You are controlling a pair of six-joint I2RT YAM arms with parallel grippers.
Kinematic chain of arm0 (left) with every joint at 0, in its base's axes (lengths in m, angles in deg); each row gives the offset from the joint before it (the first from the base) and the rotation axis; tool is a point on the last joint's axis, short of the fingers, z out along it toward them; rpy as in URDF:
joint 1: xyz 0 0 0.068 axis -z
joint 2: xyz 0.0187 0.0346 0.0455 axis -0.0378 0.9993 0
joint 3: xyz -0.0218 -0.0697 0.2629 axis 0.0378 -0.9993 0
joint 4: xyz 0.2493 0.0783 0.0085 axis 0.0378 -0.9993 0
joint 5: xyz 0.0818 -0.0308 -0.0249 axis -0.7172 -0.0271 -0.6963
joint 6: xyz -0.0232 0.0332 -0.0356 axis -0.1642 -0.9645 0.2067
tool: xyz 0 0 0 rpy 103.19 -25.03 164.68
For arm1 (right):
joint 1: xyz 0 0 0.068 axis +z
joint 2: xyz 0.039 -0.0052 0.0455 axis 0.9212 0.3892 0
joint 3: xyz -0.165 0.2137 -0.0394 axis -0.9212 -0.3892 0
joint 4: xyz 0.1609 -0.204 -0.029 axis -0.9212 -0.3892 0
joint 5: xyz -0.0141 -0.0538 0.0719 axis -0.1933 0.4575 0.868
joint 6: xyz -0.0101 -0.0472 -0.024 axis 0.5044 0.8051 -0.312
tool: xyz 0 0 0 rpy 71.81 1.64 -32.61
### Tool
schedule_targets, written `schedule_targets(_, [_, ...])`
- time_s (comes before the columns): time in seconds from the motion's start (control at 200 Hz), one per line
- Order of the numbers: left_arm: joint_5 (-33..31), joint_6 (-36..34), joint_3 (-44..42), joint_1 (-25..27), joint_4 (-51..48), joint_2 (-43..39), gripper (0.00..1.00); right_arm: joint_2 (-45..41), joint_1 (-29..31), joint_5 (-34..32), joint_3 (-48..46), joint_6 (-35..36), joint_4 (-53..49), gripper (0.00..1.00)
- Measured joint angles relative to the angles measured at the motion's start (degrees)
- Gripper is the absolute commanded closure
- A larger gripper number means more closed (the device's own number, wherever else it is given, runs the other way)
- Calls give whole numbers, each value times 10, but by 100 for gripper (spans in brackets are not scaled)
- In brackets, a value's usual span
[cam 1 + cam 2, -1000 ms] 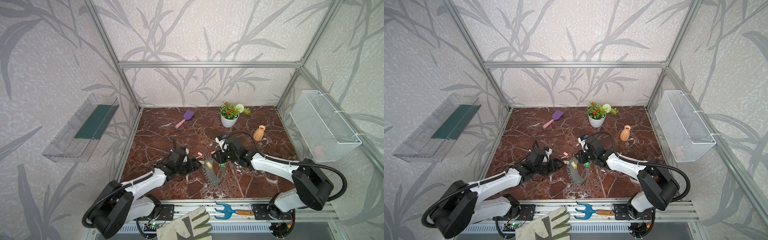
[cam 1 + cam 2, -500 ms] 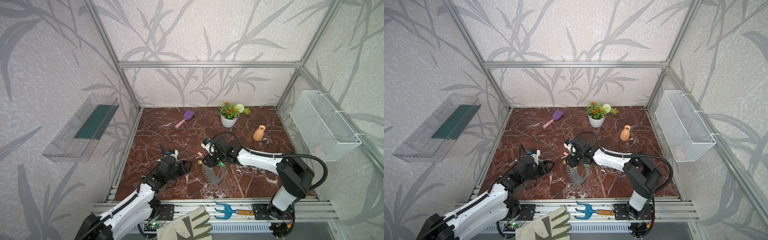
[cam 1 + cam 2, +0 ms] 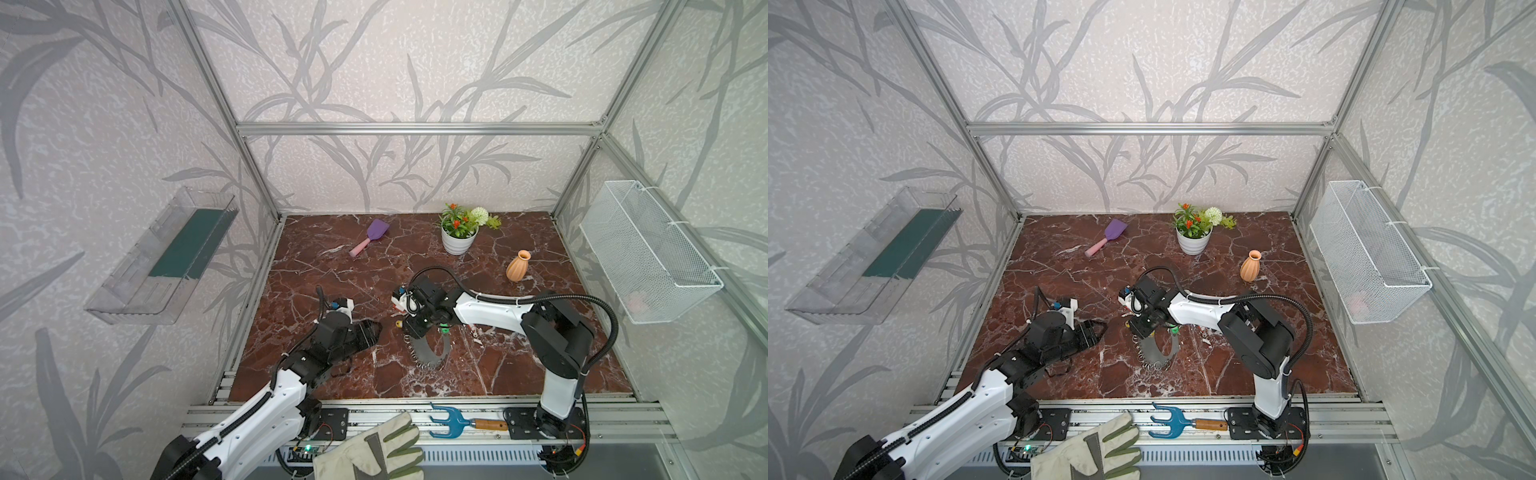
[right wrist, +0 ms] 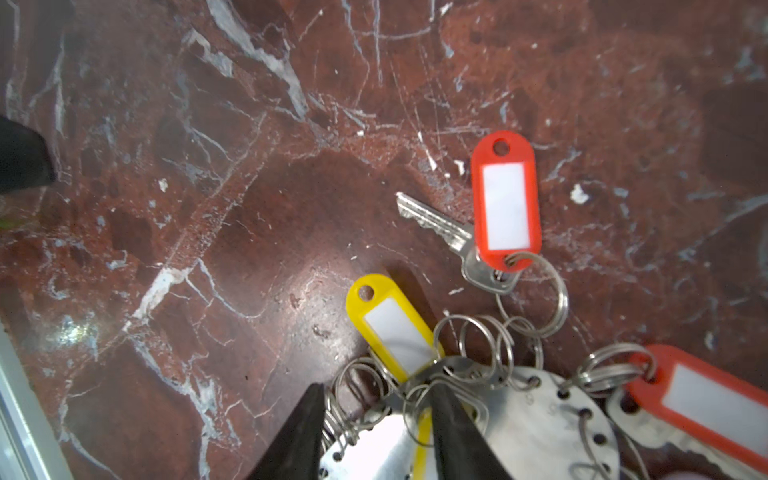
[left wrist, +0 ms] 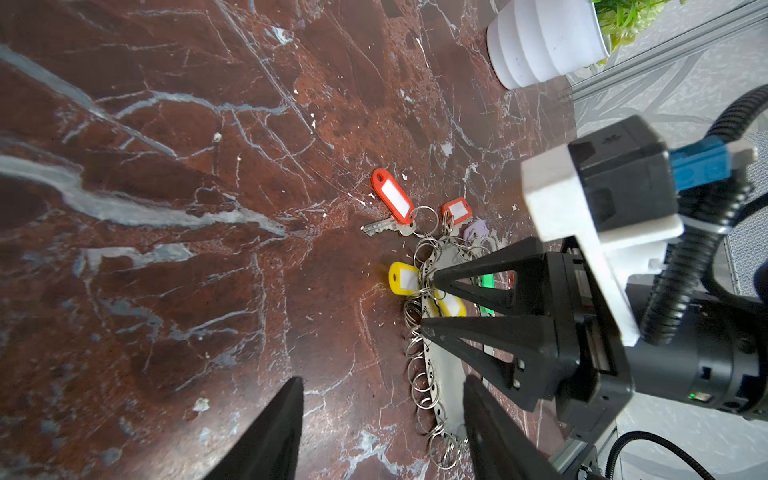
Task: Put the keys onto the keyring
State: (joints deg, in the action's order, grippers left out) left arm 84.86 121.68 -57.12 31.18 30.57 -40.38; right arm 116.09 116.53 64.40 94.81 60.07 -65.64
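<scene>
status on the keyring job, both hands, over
Left hand open, empty. Right hand open, tips straddling silver rings on the flat grey metal keyring band, beside yellow plastic key tag. Red plastic key tag with key alongside; nothing blocking.

Your right gripper (image 4: 376,399) stands over the far part of the keyring (image 4: 540,415); the rest of it lies between the gripper and the front rail (image 3: 415,405). Just past its fingertips a tag (image 4: 395,328) lies with its near end among the rings. Farther out and to one side, a tagged key (image 4: 505,208) lies on the table (image 4: 208,166). Your left gripper (image 3: 372,332) sits to the left, apart from the keyring. Behind the right gripper stand the plant pot (image 3: 457,243) and, further right, the vase (image 3: 517,268). Behind the left gripper lies the scoop (image 3: 370,237).
</scene>
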Motion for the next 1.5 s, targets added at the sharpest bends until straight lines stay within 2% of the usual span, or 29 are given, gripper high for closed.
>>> schedule_targets(0.59, [0, -1, 0, -5, -13, -3, 39, 18, 2, 4, 18, 14, 3, 100])
schedule_targets(0.795, [0, -1, 0, -6, -13, -2, 39, 7, 2, 1, 15, 15, 0, 100])
schedule_targets(1.125, [0, -1, 0, -7, -3, 23, 39, -64, 2, -1, -6, 9, 0, 100])
schedule_targets(1.225, [0, -1, 0, -7, -1, 24, 38, -72, 2, 1, -11, 4, 1, 85])
schedule_targets(1.335, [0, -1, 0, -7, 1, 24, 38, -72, 2, 9, -14, -4, 1, 78])
schedule_targets(1.499, [0, -2, 0, -7, 1, 24, 38, -72, 2, 29, -50, -24, 11, 76])
